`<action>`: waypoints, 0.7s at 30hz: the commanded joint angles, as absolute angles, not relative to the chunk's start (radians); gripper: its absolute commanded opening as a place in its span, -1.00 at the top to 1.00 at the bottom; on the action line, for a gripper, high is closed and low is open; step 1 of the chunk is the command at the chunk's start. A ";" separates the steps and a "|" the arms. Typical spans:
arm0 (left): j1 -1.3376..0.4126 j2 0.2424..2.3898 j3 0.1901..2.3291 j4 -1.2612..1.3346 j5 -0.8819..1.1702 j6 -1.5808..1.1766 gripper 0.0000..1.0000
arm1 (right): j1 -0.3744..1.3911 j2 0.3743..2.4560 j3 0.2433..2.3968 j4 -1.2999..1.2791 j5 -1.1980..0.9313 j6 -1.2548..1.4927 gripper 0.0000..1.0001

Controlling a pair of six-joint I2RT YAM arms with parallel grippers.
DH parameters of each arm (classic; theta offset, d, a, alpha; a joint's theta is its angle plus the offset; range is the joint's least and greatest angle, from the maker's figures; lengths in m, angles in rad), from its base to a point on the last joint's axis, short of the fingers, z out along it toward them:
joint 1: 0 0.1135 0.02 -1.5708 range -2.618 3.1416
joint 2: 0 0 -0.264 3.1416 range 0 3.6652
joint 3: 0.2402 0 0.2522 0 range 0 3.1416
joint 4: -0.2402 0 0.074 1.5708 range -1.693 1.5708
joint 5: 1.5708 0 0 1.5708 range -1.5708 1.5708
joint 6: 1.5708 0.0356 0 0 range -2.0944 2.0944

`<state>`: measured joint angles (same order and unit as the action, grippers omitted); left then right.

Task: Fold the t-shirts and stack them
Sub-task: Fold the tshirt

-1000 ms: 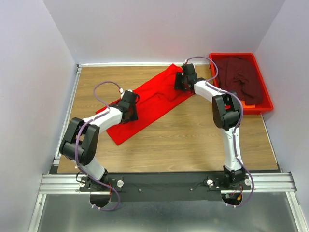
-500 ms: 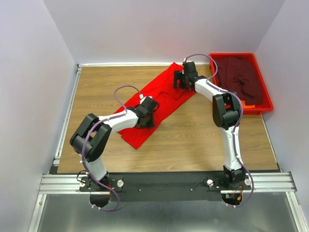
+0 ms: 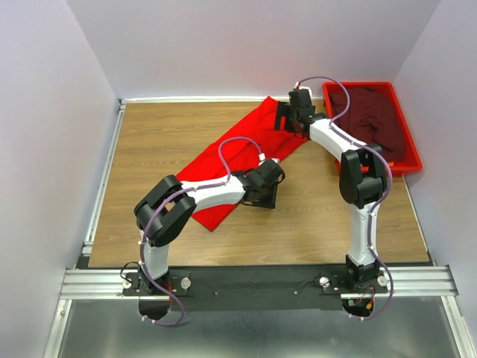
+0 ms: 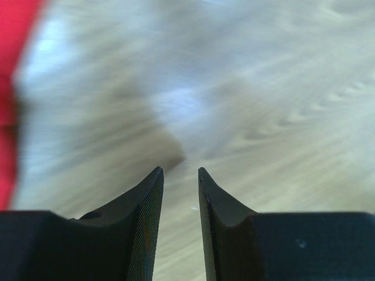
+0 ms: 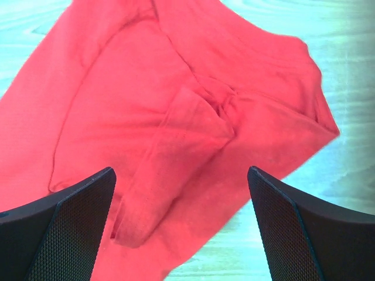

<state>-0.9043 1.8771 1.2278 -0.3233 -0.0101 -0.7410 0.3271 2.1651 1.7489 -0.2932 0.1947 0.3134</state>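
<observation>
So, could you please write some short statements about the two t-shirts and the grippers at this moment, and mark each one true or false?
1. The dark maroon t-shirt lies inside the red tray. True.
2. The right gripper is shut on the bright red t-shirt. False: its jaws stand wide open above the cloth and hold nothing.
3. The bright red t-shirt lies on the table, outside the tray. True.
4. The left gripper holds a fold of red cloth. False: nothing is between its fingers, and its wrist view shows bare wood under them, with red only at the left edge.
</observation>
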 commanded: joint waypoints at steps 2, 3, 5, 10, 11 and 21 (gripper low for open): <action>-0.884 1.830 1.302 -0.379 -0.119 -0.721 0.21 | 0.324 2.148 1.697 -0.327 0.241 0.365 -1.00; -0.868 1.791 1.298 -0.400 -0.141 -0.713 0.20 | 0.324 2.149 1.697 -0.327 0.235 0.368 -1.00; -0.823 1.743 1.278 -0.416 -0.213 -0.698 0.14 | 0.324 2.149 1.692 -0.325 0.230 0.377 -1.00; -0.698 1.628 1.171 -0.460 -0.275 -0.666 0.13 | 0.324 2.167 1.704 -0.327 0.212 0.413 -0.97; -0.684 1.618 1.155 -0.462 -0.285 -0.660 0.13 | 0.324 2.169 1.704 -0.328 0.206 0.419 -0.94; -0.630 1.718 1.095 -0.497 -0.400 -0.565 0.20 | 0.325 2.198 1.680 -0.327 0.198 0.483 -0.56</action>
